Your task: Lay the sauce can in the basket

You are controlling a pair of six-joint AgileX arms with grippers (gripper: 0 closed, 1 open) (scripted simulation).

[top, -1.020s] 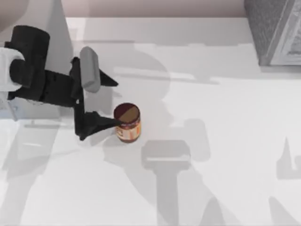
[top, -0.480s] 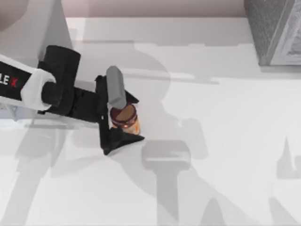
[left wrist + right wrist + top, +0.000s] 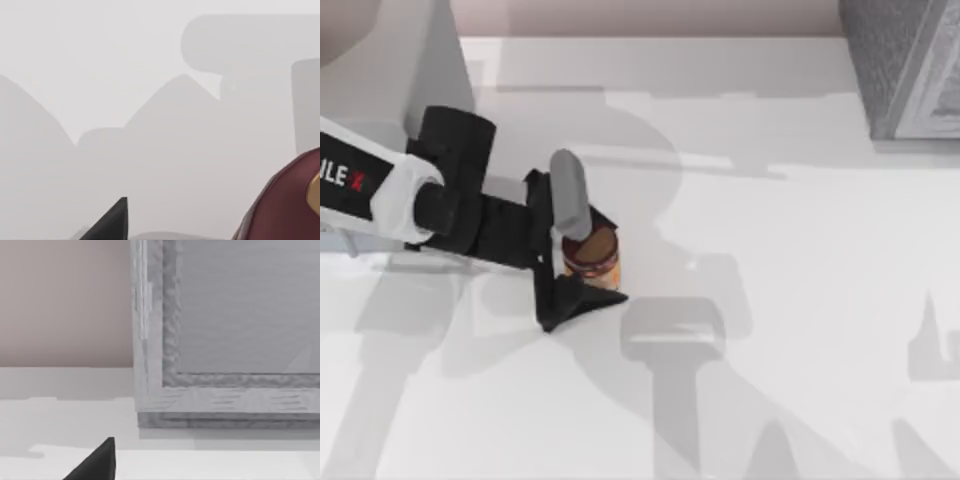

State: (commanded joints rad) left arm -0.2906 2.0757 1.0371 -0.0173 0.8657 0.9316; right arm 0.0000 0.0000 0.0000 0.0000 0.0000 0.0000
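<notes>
The sauce can [image 3: 592,256] stands upright on the white table, left of centre, with a brown and dark red top and an orange label. My left gripper [image 3: 616,256] reaches in from the left and is open. One of its fingers [image 3: 588,297] lies on the near side of the can, the other on the far side under the grey wrist piece. In the left wrist view the can's dark red top [image 3: 287,200] sits close by, beside a black fingertip [image 3: 112,222]. The grey woven basket [image 3: 902,68] stands at the far right corner. Part of my right gripper [image 3: 95,462] shows facing the basket [image 3: 225,340].
Bare white table [image 3: 770,300] lies between the can and the basket, crossed by soft arm shadows. A pinkish wall [image 3: 65,300] runs behind the table's far edge.
My left arm has moved right, so the can now stands between its fingers instead of beyond their tips. In the last half second it barely shifted. The can has not moved.
</notes>
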